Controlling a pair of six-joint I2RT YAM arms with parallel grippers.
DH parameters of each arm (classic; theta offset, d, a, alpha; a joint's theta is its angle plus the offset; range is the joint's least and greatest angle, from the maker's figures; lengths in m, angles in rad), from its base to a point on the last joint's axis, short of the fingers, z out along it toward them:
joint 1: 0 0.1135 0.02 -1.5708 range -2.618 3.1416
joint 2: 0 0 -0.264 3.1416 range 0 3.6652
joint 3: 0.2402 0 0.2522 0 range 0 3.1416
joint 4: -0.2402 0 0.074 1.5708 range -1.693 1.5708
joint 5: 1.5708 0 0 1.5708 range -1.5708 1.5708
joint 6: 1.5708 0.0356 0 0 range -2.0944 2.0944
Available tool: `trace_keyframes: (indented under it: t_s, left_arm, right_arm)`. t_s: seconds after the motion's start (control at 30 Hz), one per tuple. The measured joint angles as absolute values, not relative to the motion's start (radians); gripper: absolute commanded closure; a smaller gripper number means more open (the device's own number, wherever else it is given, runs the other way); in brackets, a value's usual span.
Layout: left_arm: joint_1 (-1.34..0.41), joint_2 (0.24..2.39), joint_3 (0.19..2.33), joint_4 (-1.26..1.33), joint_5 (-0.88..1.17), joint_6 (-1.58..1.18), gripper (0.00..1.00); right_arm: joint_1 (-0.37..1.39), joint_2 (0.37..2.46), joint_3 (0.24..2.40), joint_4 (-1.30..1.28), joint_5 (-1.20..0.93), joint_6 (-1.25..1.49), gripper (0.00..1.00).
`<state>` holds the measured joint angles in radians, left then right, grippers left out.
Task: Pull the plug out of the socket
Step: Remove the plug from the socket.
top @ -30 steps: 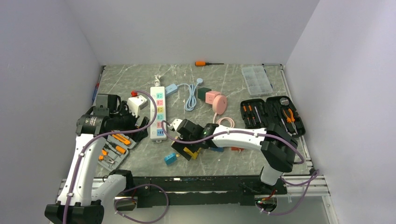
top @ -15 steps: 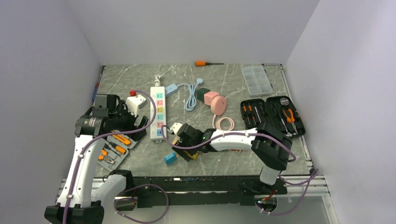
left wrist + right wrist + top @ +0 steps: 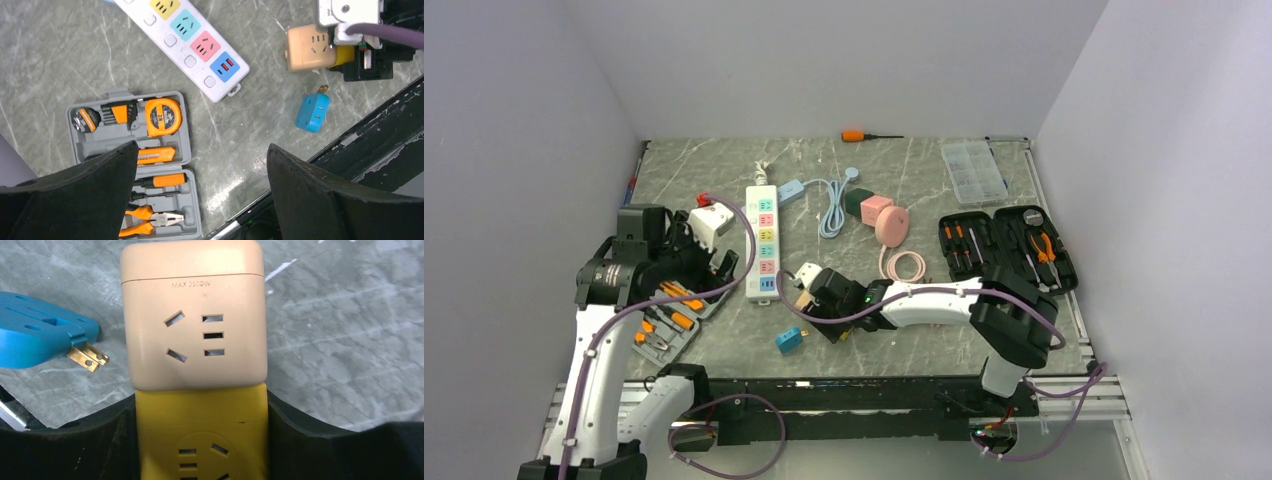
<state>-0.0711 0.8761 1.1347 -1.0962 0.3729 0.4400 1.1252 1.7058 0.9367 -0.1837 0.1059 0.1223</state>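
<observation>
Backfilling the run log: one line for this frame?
left gripper open above tool case | right gripper jaws flank yellow adapter, grip unclear | beige adapter butted against it | white power strip untouched

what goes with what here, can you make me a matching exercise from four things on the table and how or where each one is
Things
1. beige cube
2. blue adapter
3. grey tool case
4. power strip

Descriptions
a. open, with an orange tape measure inside
b. butted against the yellow block between the right gripper fingers
c. white, with pastel outlets
d. loose on the table, brass prongs bare

Pairs: 1-b, 2-d, 3-a, 4-c
</observation>
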Motion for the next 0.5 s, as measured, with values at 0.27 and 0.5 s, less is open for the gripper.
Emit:
trace_keyframes:
  t_s: [0.27, 0.5]
  left_arm:
    - [-0.071, 0.784, 1.172, -1.144, 0.471, 0.624, 0.01]
    - [-0.070, 0.679, 1.153, -1.095, 0.560, 0.813, 0.01]
  right_arm:
    - [1.121, 1.581, 0.986, -0.271, 0.180, 0.159, 1.00]
    - [1.111, 1.394, 1.032, -0.299, 0.200, 0.249, 1.00]
